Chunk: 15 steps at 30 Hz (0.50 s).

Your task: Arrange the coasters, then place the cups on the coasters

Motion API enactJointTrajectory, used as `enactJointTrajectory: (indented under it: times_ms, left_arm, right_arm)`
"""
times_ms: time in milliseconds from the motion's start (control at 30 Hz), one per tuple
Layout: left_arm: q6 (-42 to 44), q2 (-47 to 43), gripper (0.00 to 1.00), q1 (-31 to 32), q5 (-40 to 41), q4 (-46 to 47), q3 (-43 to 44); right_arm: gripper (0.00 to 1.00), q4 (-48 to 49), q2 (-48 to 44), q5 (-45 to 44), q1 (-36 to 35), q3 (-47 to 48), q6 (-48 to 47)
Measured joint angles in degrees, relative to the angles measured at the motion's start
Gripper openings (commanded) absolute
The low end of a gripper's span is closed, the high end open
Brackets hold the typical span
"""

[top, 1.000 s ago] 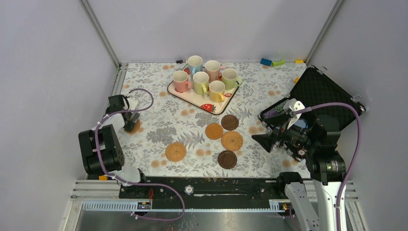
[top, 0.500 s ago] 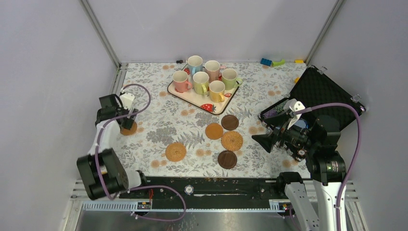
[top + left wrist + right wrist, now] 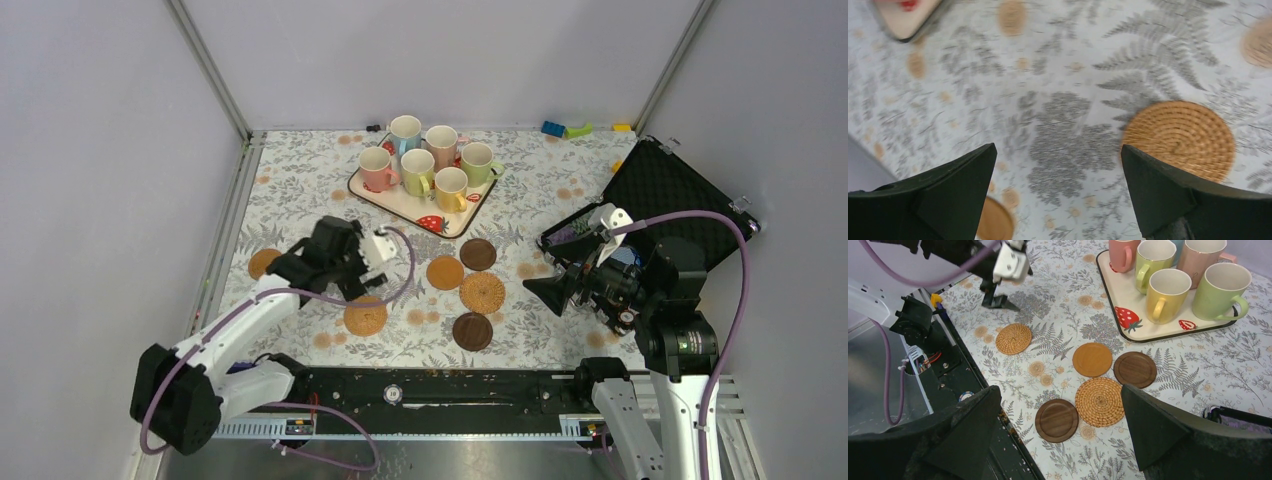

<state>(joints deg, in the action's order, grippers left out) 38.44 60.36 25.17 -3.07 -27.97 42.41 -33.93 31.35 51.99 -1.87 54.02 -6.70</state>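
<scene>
Four coasters lie in a loose cluster at mid-table: a tan coaster [image 3: 445, 272], a dark brown coaster [image 3: 478, 254] touching or just beside it on the right, a woven coaster [image 3: 482, 292] in front of those two, and a second dark brown coaster [image 3: 472, 331] nearest the arm bases. A second woven coaster [image 3: 365, 316] lies apart to the left, and a second tan coaster [image 3: 264, 262] sits well off near the left edge.

All six mugs stand upright on the strawberry-print tray [image 3: 432, 221] beyond the cluster: a pink mug [image 3: 376, 168], a light blue mug [image 3: 405, 130], a dusty pink mug [image 3: 441, 143], a lime mug [image 3: 417, 170], a yellow mug [image 3: 451, 187] and a pale green mug [image 3: 478, 160].

The left gripper [image 3: 1058, 146] hangs over the floral tablecloth [image 3: 300, 190] between the two outlying coasters, jaws spread wide and holding nothing. The right gripper [image 3: 1060, 386] hovers to the right of the cluster, likewise wide apart and empty.

An open black case [image 3: 665, 185] lies at the right edge, and toy bricks [image 3: 565, 129] sit along the far edge.
</scene>
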Motion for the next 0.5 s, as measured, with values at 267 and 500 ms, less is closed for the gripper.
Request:
enactJointTrajectory:
  times_ms: [267,500]
  left_arm:
    - [-0.8,8.1,0.99,10.7,4.0,-1.2,-3.5]
    - [-1.2,12.2,0.99,14.1,10.5,3.1,-6.3]
  right_arm:
    - [0.98,0.0,0.2,0.0,0.0,-0.1,0.0]
    - [0.98,0.0,0.2,0.0,0.0,-0.3,0.0]
